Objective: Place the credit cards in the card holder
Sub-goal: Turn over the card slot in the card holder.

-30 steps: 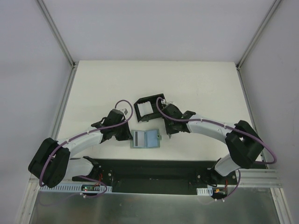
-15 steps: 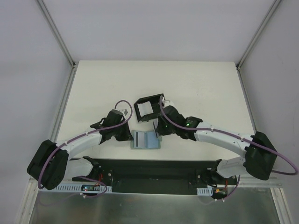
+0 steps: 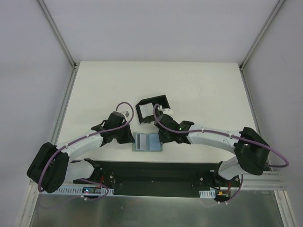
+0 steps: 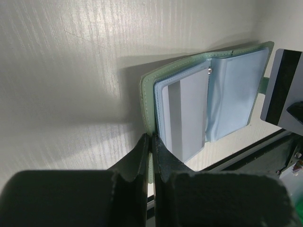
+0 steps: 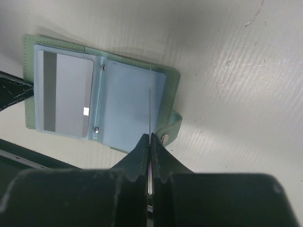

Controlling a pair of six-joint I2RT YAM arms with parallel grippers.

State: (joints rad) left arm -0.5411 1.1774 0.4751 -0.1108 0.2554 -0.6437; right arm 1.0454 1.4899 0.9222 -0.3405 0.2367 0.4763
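card (image 4: 283,80) edge-on between right jaws, above the open green case (image 5: 30,85)

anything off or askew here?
Nothing spilled or damaged. One oddity: the striped card in the right fingers is held on edge over the open green card wallet, not flat. The left fingers pinch the wallet's cover edge.

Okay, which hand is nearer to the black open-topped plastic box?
Right. The right hand, gripping a whitish striped plastic card, is just in front of the black plastic box; the left hand is farther near-left, pinching the green soft wallet's edge.
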